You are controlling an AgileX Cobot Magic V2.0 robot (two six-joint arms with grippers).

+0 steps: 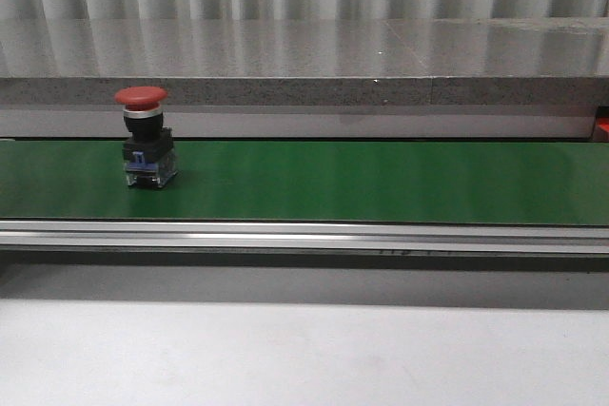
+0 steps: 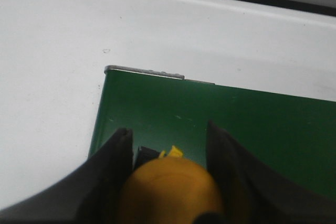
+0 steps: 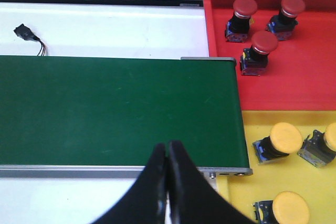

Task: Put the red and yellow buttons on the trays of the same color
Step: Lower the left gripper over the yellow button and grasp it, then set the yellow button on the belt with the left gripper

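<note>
A red button (image 1: 143, 140) stands upright on the left part of the green belt (image 1: 381, 183). No gripper shows in the front view. In the left wrist view my left gripper (image 2: 168, 135) is shut on a yellow button (image 2: 170, 190), its fingers on both sides of the cap, above the belt's end (image 2: 252, 129). My right gripper (image 3: 168, 148) is shut and empty over the belt's near edge. Beside that end lie the red tray (image 3: 304, 77) with three red buttons (image 3: 260, 48) and the yellow tray (image 3: 262, 124) with three yellow buttons (image 3: 283, 139).
A metal rail (image 1: 304, 235) runs along the belt's front edge, and a grey stone ledge (image 1: 304, 64) runs behind it. A small black connector with wires (image 3: 23, 32) lies on the white surface beyond the belt.
</note>
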